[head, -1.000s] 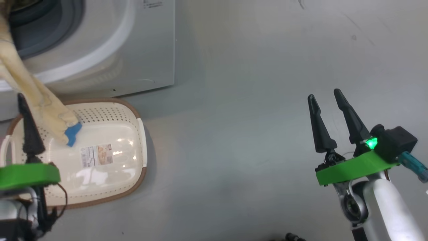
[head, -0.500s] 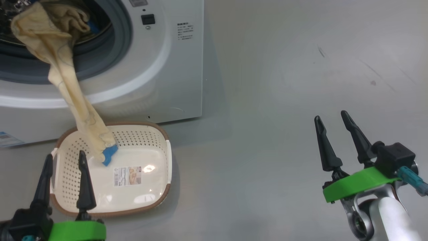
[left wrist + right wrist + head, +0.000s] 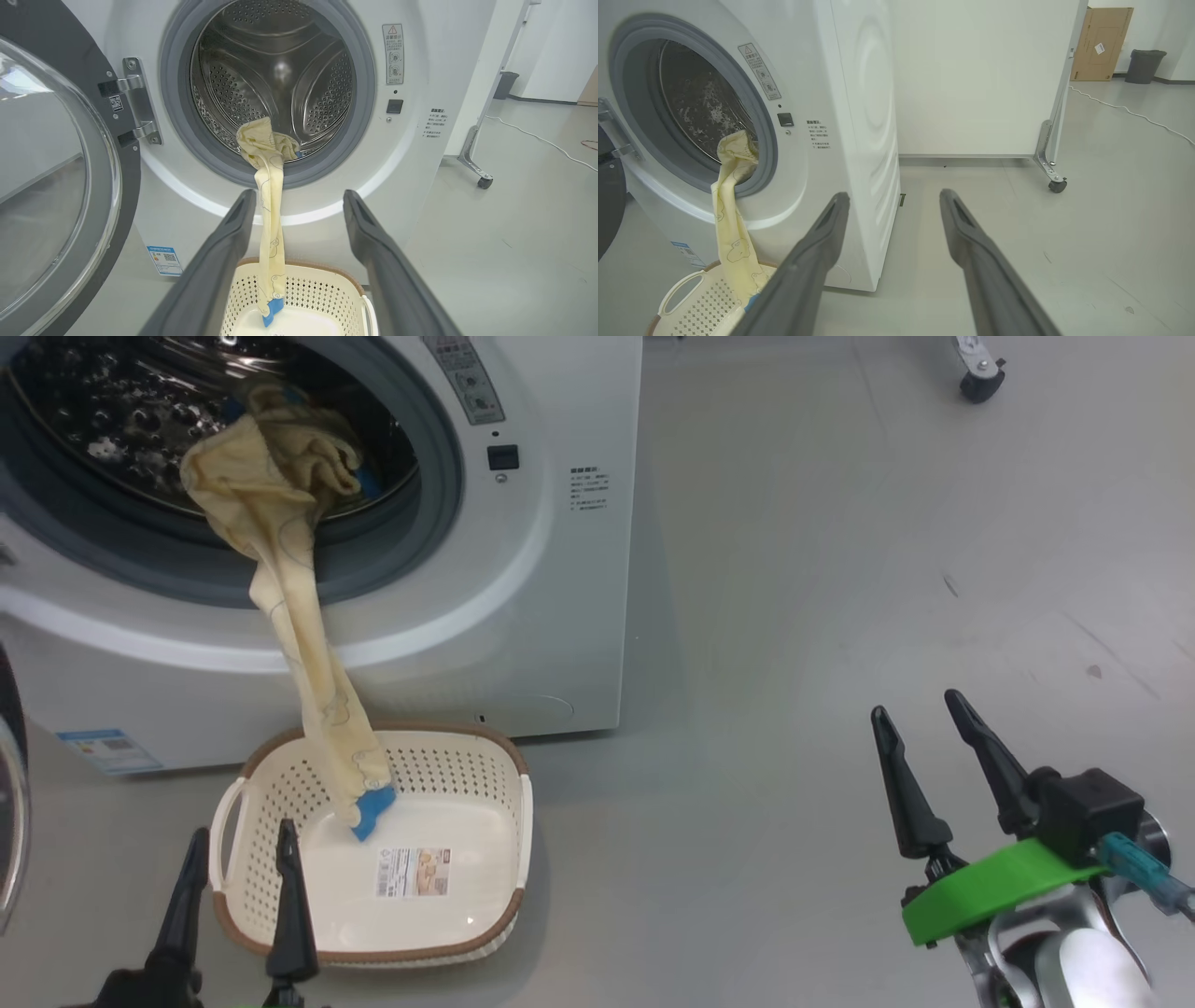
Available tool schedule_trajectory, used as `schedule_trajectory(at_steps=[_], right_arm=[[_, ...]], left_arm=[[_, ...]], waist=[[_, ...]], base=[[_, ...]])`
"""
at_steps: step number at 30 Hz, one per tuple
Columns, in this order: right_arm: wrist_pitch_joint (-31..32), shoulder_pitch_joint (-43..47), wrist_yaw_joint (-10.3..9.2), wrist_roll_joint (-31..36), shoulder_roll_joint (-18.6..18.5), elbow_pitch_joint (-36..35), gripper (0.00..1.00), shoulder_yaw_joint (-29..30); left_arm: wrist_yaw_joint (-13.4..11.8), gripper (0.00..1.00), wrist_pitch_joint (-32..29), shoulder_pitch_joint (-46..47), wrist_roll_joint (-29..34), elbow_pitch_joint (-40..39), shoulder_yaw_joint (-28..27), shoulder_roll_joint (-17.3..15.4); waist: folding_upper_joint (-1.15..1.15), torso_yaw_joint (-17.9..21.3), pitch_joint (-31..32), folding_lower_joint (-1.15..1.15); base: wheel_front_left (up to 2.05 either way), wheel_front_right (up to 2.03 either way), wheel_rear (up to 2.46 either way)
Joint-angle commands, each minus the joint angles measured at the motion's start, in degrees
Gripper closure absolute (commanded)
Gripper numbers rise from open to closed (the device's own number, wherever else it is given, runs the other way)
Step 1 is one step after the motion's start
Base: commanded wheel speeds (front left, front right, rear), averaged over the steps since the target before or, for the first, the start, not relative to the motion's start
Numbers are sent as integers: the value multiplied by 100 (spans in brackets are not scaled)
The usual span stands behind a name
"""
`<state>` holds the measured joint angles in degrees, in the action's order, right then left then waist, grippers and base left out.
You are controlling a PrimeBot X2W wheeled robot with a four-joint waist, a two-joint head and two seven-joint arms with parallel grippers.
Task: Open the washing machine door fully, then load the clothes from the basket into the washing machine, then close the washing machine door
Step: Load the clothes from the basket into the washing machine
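Got the door (image 3: pixel 51 186) open and the clothes (image 3: pixel 299 644) halfway in, bunched at the washing machine (image 3: pixel 560 597) mouth, tail dangling into the basket (image 3: pixel 457 767). Gotta tuck that in, then close up. Holding nothing in left gripper (image 3: pixel 242 831) or right gripper (image 3: pixel 915 703) — jaws wide apart.

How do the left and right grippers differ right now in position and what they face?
The left gripper sits at the basket's near rim, facing the clothes that hang from the washing machine; the right gripper stands apart over the floor, right of the machine. In their wrist views the clothes hang between the left's fingers but beside the right's. Both are open, holding nothing.
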<state>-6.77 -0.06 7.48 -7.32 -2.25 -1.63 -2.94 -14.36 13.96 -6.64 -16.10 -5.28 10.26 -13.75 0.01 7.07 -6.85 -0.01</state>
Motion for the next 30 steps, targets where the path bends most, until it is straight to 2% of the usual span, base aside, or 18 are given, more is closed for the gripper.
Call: schedule_trajectory(at_steps=[1, 11, 30], right_arm=[[28, -77, 1, 71, -63, -234, 0, -134], [145, 124, 1, 72, -63, -409, 0, -188], [173, 188, 1, 43, -63, -474, 0, -31]], left_arm=[[-637, 0, 54, 48, 57, -125, -173, -26], [-628, 0, 64, -2, 36, -27, -70, 36], [-588, 0, 77, 93, -12, 33, -27, 21]], waist=[[-1, -92, 107, 1], [-1, -285, 328, 1], [-1, -255, 290, 1]], base=[[0, 0, 0], [0, 0, 0], [0, 0, 0]])
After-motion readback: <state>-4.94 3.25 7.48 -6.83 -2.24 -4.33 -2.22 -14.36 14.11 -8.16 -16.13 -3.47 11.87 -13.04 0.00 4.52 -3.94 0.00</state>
